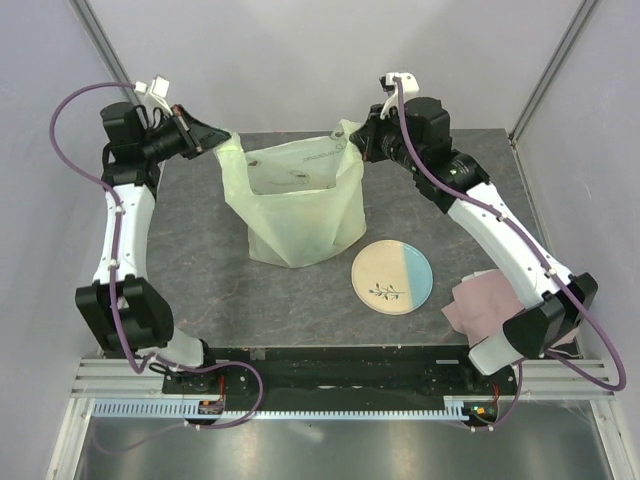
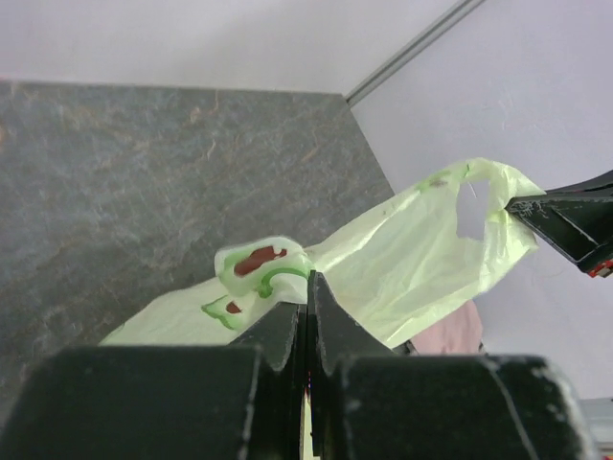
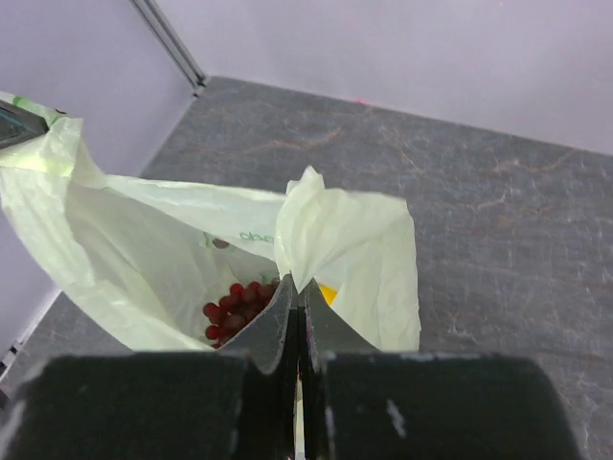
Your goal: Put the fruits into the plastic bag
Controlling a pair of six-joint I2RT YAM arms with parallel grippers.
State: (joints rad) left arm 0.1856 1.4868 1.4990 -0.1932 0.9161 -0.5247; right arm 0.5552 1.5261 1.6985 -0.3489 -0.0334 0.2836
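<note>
Holding plastic bag (image 1: 300,205) upright on bench (image 1: 200,270), my left claw (image 1: 215,140) and right claw (image 1: 358,140) each pinched shut on its handles | inside bag: grape bunch (image 3: 235,309), yellow fruit (image 3: 329,292); other fruits hidden | none seen outside bag, so loading looks about done | right of bag: plate (image 1: 392,277), pink cloth (image 1: 480,300), neither obstructing

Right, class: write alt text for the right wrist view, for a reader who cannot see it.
The right gripper, jaws shut, pinches the rim of a pale green plastic bag held open on a grey table. Inside lie a dark red grape bunch and a glimpse of something yellow.
</note>
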